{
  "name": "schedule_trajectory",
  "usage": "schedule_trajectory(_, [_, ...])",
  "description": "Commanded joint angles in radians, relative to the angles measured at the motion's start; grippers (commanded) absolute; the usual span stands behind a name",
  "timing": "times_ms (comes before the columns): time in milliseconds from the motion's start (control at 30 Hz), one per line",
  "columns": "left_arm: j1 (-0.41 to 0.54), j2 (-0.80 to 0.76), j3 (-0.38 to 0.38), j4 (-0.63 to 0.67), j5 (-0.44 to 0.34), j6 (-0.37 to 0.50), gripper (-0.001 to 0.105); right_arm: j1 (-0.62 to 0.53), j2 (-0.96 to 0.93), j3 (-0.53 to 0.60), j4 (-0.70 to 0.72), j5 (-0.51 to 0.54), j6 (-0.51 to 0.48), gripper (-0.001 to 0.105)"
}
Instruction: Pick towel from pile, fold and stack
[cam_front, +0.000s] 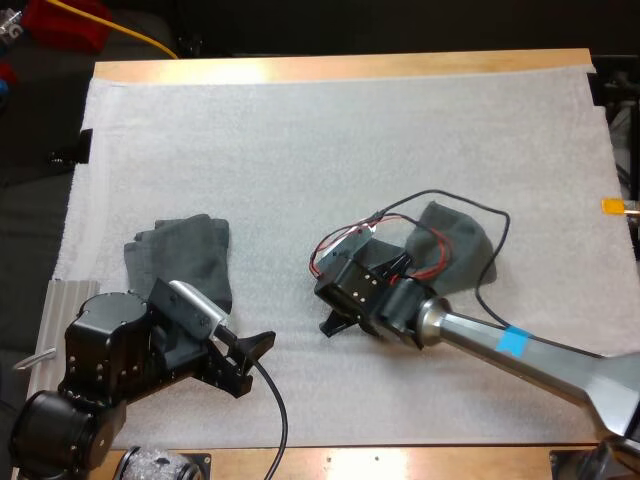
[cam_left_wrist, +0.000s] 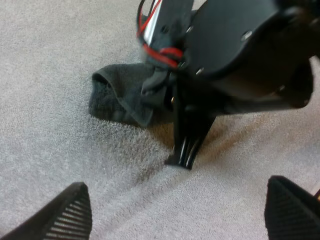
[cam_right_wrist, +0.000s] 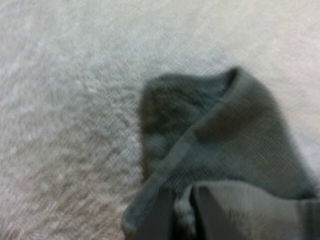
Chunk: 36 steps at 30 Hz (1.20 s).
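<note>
Two towels on the mat (cam_front: 300, 150), neither one stacked.

Right claw (cam_front: 335, 323): fingers drawn nearly together, low at the mat, with a tuft of dark cloth between them. I read it as pinching the hem of the towel (cam_front: 455, 245). The rest of that towel trails behind the claw, under its wrist, bunched, one edge turned over.

Left claw (cam_front: 250, 362): fingers (cam_left_wrist: 75, 212) stand wide apart, holding nothing. It is aimed at the right claw across bare mat, near it but apart.

Other towel (cam_front: 185, 255): just beyond the left arm's base, well apart from the right claw. Folded into a compact, roughly square packet.

Progress, as judged: early. The pick looks made, or in the making, on one towel. The other towel is already folded; this one is not yet spread flat, folded or stacked. Left to do: spread it, fold it, set it down, then stack it with the other towel.
</note>
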<state>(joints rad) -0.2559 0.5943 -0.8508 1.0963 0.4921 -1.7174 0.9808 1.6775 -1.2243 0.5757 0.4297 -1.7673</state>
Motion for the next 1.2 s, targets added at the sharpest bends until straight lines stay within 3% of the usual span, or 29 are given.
schedule_trajectory(0, [-0.005,0.000,-0.008,-0.001,0.005,0.002,0.070,0.002,-0.034,-0.016,0.004,0.039,-0.033,0.001])
schedule_trajectory(100, [-0.005,0.000,-0.008,-0.001,0.005,0.002,0.070,0.000,-0.094,-0.101,0.004,0.068,-0.107,0.001])
schedule_trajectory(400, [-0.005,0.000,-0.008,-0.001,0.005,0.002,0.070,0.000,-0.100,-0.355,-0.004,0.068,-0.175,0.001])
schedule_trajectory(800, [-0.005,0.000,-0.008,-0.001,0.005,0.002,0.070,0.000,-0.100,-0.456,-0.155,0.046,-0.230,0.001])
schedule_trajectory(1167, [-0.005,0.000,-0.008,-0.001,0.005,0.002,0.070,0.002,-0.100,-0.578,-0.150,-0.050,-0.226,0.001])
